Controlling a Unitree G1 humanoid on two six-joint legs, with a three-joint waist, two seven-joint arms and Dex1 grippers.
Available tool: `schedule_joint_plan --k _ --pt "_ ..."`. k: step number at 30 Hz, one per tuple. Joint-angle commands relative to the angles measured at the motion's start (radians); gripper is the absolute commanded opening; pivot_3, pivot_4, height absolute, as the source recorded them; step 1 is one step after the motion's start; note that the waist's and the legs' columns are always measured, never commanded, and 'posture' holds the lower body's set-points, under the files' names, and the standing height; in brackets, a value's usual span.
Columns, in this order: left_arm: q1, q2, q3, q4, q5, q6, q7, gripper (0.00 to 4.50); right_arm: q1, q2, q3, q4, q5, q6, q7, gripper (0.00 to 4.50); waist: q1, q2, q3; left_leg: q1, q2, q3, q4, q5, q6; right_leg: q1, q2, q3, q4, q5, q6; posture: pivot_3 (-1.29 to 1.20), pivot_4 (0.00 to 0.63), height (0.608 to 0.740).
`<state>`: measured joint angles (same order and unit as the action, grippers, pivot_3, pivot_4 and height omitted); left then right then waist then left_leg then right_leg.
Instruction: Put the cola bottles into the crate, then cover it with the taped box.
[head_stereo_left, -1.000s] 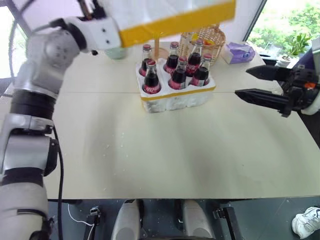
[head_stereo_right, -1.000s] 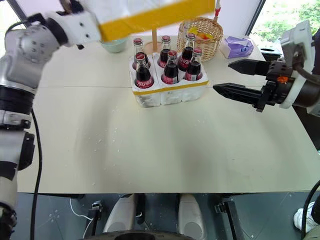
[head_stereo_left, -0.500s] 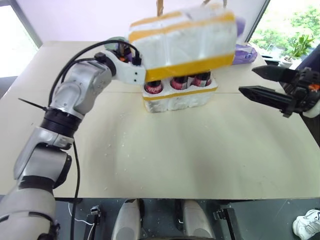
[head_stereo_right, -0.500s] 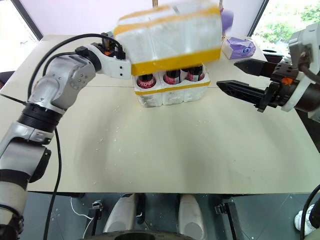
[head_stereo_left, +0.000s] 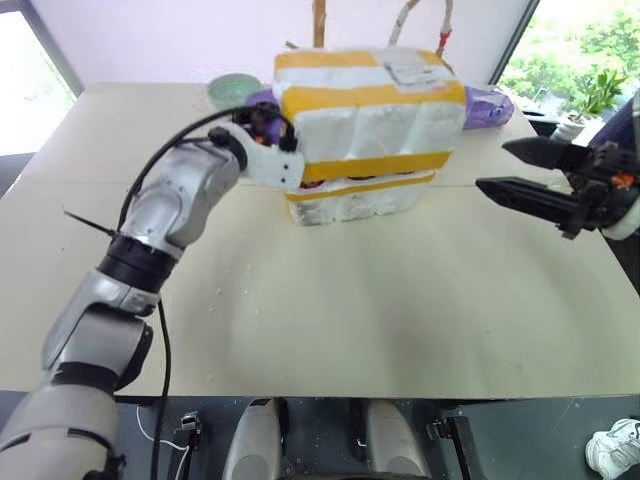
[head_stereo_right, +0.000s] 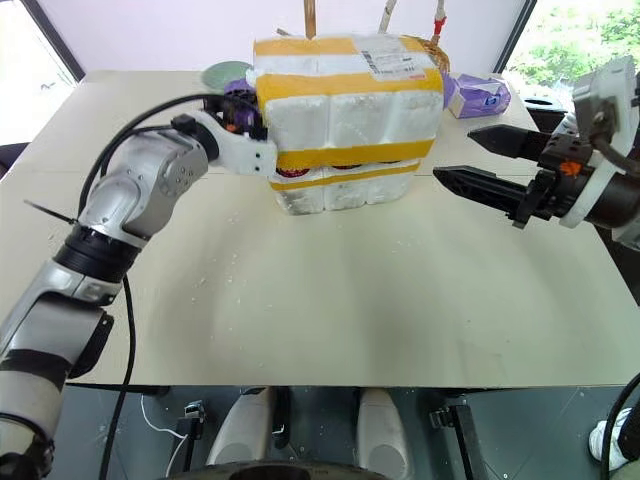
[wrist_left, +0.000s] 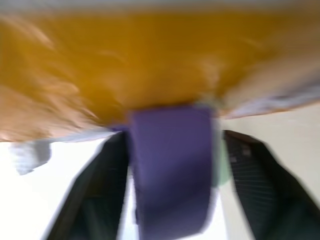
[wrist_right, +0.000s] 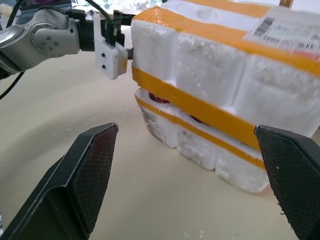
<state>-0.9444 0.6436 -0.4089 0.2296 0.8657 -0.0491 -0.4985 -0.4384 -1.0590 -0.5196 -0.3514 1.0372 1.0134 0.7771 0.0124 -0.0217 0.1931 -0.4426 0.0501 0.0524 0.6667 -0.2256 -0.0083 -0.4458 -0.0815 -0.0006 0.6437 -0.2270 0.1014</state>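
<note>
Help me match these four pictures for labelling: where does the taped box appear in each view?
Left eye view: taped box at top centre, sitting over the crate.
Right eye view: top centre, over the crate.
Left wrist view: a blurred orange band across the upper part, probably its tape.
Right wrist view: upper right, above the crate.
Shared landmark: the white shipping label on the box's top; the left wrist view lacks it.

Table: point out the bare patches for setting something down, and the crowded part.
The table is bare across the near half, in front of the crate, and at the far left corner. It is crowded at the back, where the taped box, green bowl and purple pack stand.
</note>
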Motion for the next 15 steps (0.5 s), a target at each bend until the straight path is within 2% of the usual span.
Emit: schedule_joint_plan --k 1,4,7,11,13,15 --pt "0.040 0.055 0.068 -0.132 -0.052 -0.034 -0.024 3.78 -0.009 -0.029 -0.025 -0.007 -0.014 -0.037 0.017 4.50 0.000 0.000 0.000 0.000 0.000 0.000 0.000 0.000 0.000 0.000 0.000 0.000 0.000 0.000 0.000 0.00 0.150 0.740" --pt "0.137 0.118 0.118 -0.227 -0.119 -0.055 -0.079 3.78 -0.003 -0.030 -0.024 0.002 -0.020 -0.046 0.025 4.50 -0.002 0.000 0.000 0.000 0.000 0.000 0.000 0.000 0.000 0.000 0.000 0.000 0.000 0.000 0.000 0.00 0.150 0.740" --pt "0.268 0.145 0.214 -0.333 -0.293 -0.007 -0.185 3.78 0.009 -0.026 -0.021 0.000 -0.026 -0.051 0.031 4.50 -0.003 0.001 0.000 0.001 0.000 0.000 0.000 0.000 0.000 0.001 0.000 0.000 0.000 0.000 0.000 0.00 0.150 0.740" --pt "0.409 0.231 0.322 -0.387 -0.427 -0.024 -0.257 3.78 0.010 -0.024 -0.014 0.011 -0.036 -0.056 0.041 4.50 -0.002 0.001 0.000 0.001 0.000 0.000 0.000 0.000 0.000 0.001 0.000 0.000 0.000 0.000 0.000 0.00 0.150 0.740" --pt "0.481 0.218 0.401 -0.427 -0.620 0.124 -0.375 3.78 0.011 -0.023 -0.009 0.017 -0.042 -0.060 0.044 4.50 -0.003 0.001 -0.001 0.002 0.000 0.000 0.000 0.000 0.000 0.001 0.000 0.000 0.000 0.000 0.000 0.00 0.150 0.740" --pt "0.486 0.176 0.528 -0.441 -0.888 0.443 -0.493 3.78 0.018 -0.026 -0.001 0.021 -0.054 -0.067 0.055 4.50 0.001 0.001 -0.001 0.002 0.000 0.000 0.000 0.000 0.000 0.002 0.000 0.000 0.000 0.000 0.000 0.00 0.150 0.740"
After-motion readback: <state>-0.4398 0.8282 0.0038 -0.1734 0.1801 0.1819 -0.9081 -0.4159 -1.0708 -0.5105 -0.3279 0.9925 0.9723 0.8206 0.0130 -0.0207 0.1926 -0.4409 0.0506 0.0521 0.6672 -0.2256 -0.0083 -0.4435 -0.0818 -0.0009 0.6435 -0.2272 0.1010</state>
